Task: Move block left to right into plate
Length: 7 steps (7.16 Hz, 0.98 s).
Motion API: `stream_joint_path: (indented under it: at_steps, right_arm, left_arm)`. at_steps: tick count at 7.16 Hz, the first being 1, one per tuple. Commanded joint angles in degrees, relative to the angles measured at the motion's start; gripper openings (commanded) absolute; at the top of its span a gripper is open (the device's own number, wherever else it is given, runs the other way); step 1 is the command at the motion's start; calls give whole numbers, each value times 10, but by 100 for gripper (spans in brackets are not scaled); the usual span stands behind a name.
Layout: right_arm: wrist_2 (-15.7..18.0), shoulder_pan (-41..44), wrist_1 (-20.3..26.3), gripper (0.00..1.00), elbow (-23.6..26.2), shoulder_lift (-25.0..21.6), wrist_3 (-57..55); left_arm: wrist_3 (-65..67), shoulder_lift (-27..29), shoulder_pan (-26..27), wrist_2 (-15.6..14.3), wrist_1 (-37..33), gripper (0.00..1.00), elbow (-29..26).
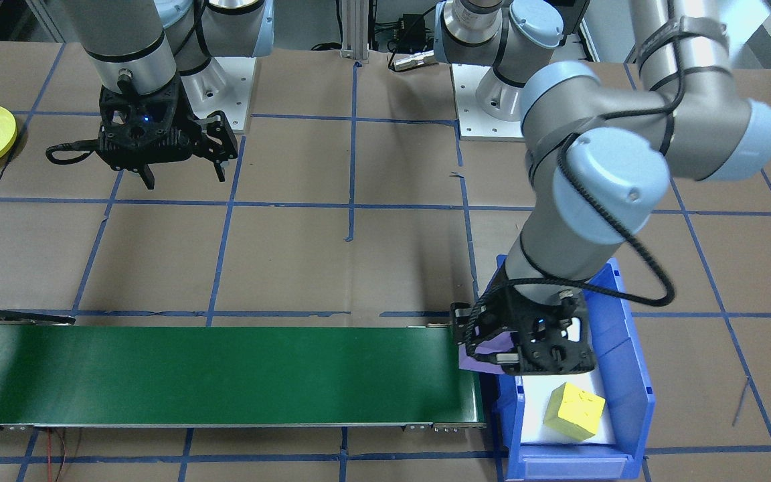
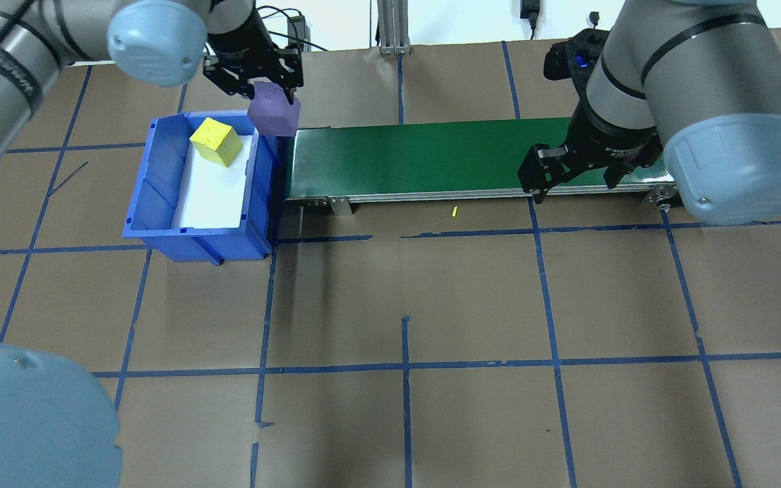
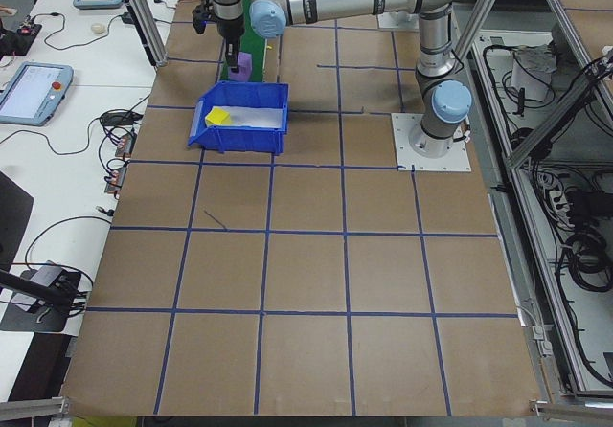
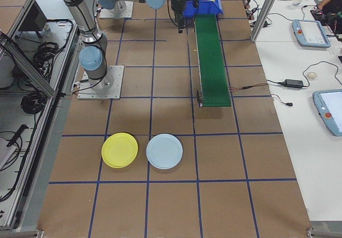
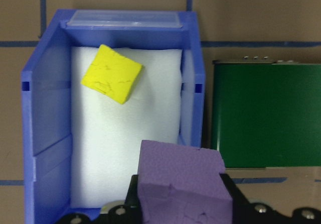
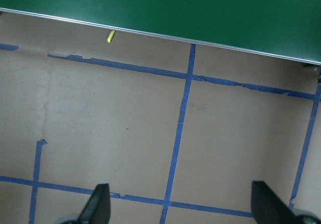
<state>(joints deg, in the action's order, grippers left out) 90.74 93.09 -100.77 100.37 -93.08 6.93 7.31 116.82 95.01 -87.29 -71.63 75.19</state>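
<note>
Purple block carried from bin toward belt

The purple block (image 2: pixel 274 116) is pinched in the left pincer (image 2: pixel 255 80), apparently over the rim between bin (image 2: pixel 160 203) and belt (image 2: pixel 424 159). It should be lowered squarely onto the belt before release. The right pincer (image 2: pixel 577 179) is held spread near the belt.

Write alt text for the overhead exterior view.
The left gripper holds a purple block above the gap between a blue bin, containing a yellow block, and a green conveyor belt. The right gripper hangs open over the tabletop beside the belt.
</note>
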Motion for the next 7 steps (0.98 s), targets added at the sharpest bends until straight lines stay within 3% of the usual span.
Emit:
stream_joint_path:
  at_steps: [1, 2, 3, 4, 6, 7]
  right_arm:
    - [1, 0, -6, 100, 0, 0, 1]
    - [2, 1, -6, 100, 1, 0, -1]
    - [2, 1, -5, 100, 4, 0, -5]
    - [-1, 2, -7, 99, 5, 0, -4]
    - [-5, -12, -51, 100, -2, 18, 6]
    - [-32, -15, -64, 100, -19, 43, 2]
  left_arm:
    - [25, 47, 25, 3, 68, 43, 32]
    - [25, 48, 25, 2, 89, 55, 68]
    - [36, 48, 25, 2, 109, 85, 76]
    - [48, 46, 25, 2, 112, 94, 73]
    - [39, 1, 25, -2, 99, 100, 64]
    - [29, -23, 18, -6, 58, 100, 48]
